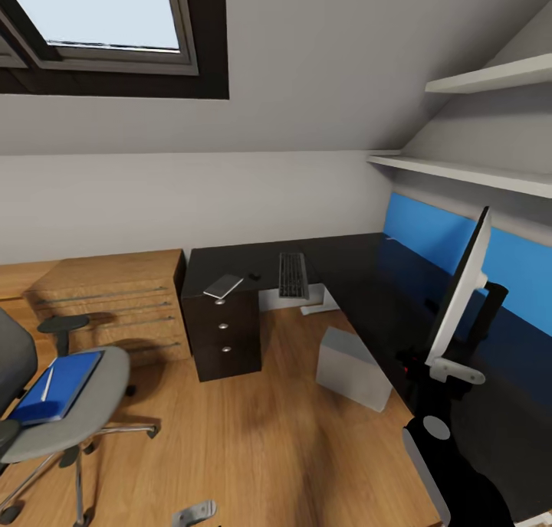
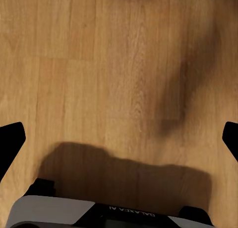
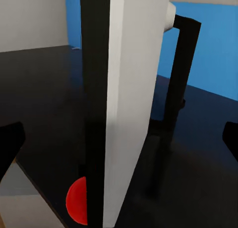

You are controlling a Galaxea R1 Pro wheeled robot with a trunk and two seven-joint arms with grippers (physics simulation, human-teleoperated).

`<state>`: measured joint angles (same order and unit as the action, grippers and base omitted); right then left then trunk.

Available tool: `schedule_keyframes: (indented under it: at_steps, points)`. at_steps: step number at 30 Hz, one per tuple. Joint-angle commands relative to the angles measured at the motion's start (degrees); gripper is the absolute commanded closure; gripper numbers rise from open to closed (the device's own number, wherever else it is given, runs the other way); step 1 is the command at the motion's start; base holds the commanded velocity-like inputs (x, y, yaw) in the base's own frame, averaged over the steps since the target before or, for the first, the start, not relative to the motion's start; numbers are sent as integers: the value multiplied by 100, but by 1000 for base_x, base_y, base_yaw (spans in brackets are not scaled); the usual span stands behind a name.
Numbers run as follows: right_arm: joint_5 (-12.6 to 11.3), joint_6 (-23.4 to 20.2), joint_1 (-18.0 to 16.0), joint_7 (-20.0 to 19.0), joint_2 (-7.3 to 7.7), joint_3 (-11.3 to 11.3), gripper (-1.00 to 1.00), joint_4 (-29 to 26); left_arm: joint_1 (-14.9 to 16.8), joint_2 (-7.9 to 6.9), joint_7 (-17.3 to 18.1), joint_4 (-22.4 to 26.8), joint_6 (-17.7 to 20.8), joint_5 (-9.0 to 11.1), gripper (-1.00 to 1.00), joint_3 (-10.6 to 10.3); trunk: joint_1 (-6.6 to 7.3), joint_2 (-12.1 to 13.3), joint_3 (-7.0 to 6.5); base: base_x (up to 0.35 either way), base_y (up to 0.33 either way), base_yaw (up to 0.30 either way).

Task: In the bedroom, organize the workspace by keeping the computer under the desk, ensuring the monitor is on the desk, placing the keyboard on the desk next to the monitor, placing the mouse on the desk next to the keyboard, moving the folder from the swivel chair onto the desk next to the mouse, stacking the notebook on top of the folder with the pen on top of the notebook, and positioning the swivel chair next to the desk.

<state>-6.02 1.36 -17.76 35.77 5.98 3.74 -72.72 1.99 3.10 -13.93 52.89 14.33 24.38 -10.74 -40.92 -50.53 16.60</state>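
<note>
1. On the desk, seen from the head: keyboard flat near the inner corner, tiny black mouse just beside it toward the drawer unit, grey notebook lying above those drawers at the desk's end.
2. Along the desk's long wing: monitor standing upright, seen edge-on, black front facing the room, white back toward the blue wall panel.
3. Beside the desk on the wood floor: grey computer tower, near the desk's inner edge, not clearly under the top.
4. Well apart from the desk, across the floor: swivel chair with blue folder on its seat and thin white pen lying on the folder.
5. Right wrist view, closer to the desk than the head view: monitor edge filling the middle, black stand behind it, glossy desk top below, red half-disc low against the screen's front.
6. Right gripper: dark fingertips at both margins, spread wide either side of the monitor's edge; contact cannot be told.
7. Left wrist view: bare floor and a shadow.
8. Left gripper: tips far apart, holding nothing, over the floor away from the desk.
</note>
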Motion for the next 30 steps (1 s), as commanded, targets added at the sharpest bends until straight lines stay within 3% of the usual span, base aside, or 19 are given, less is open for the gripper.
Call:
schedule_keyframes:
  at_steps: [1,19,30]
  points:
    - [-57,14,-5,36,8,21,-100,-5,3,-3,-48,11,17,58,-100,-15,-2,-6,8,61,0,-4]
    - [-57,14,-4,33,8,14,-100,3,3,-3,-48,4,17,65,-100,-15,-2,-6,6,74,0,-7]
    - [-57,14,-3,36,17,13,-100,4,3,-3,-48,2,17,66,-100,-15,-2,-6,-38,15,0,-190]
